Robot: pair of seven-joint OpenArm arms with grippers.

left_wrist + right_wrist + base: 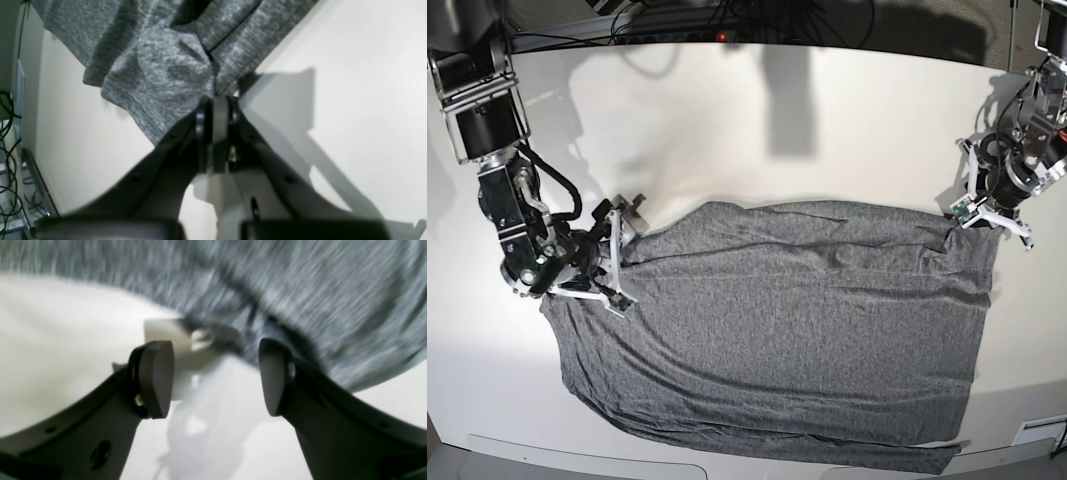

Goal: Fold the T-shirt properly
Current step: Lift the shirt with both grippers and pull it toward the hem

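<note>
Across the white tabletop (827, 110) the T-shirt (777, 330) lies spread as a broad, roughly rectangular sheet of heather-grey knit, thin and soft, with shallow wrinkles running over it and its lower hem near the front edge. At the left of the base view the right hand (619, 258) sits at the shirt's upper left corner; its wrist view shows the dark, rounded pads (156, 378) standing wide apart with nothing between them, the cloth just beyond the tips, though that picture is smeared and the exact gap to the fabric is hard to judge. Bare tabletop stretches above the shirt from side to side, with a narrower strip to the left. At the right, the left hand (972, 210) meets the shirt's upper right corner. Only its wrist view shows the grip: the left hand (218, 100) is pinched tight on a bunched corner of the marled knit, which fans away from the tips, with open white surface on both sides.
</note>
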